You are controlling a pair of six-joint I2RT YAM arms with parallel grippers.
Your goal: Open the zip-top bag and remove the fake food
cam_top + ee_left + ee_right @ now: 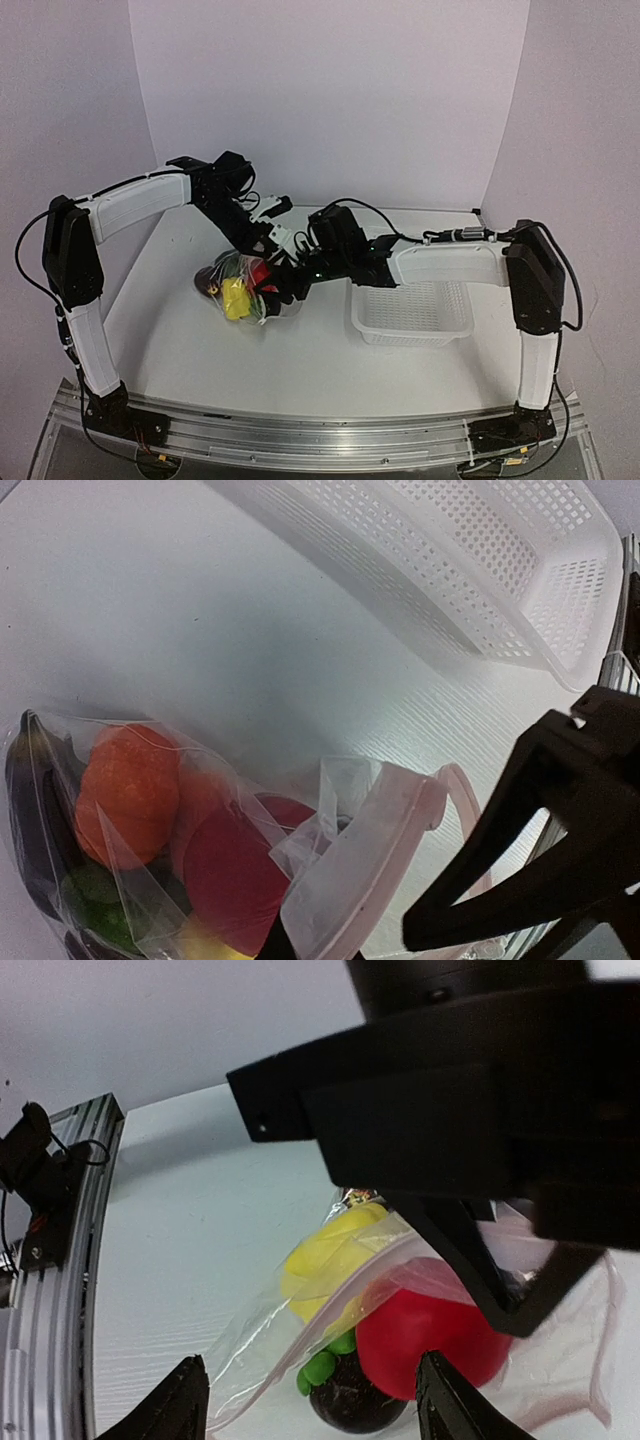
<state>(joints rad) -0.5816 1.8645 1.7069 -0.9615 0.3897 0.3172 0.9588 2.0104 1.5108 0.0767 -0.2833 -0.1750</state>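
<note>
The clear zip-top bag (235, 282) lies left of the table's middle, mouth toward the right. In the left wrist view its pinkish zip strip (372, 848) stands up, pinched between my left gripper's (315, 950) black fingertips. Inside it are fake food pieces: an orange one (125, 790), a red one (235, 872), a dark purple one (30, 820). My right gripper (315, 1405) is open. Its tips straddle the bag's open edge, where yellow (325, 1260), red (430, 1338) and dark purple, green-topped (352, 1398) pieces show. In the top view both grippers, left (272, 283) and right (300, 272), meet at the bag's mouth.
A white mesh basket (412, 315) stands right of the bag, under the right arm; it also shows in the left wrist view (480, 570). The metal rail (50, 1260) runs along the table's near edge. White walls enclose the back and sides.
</note>
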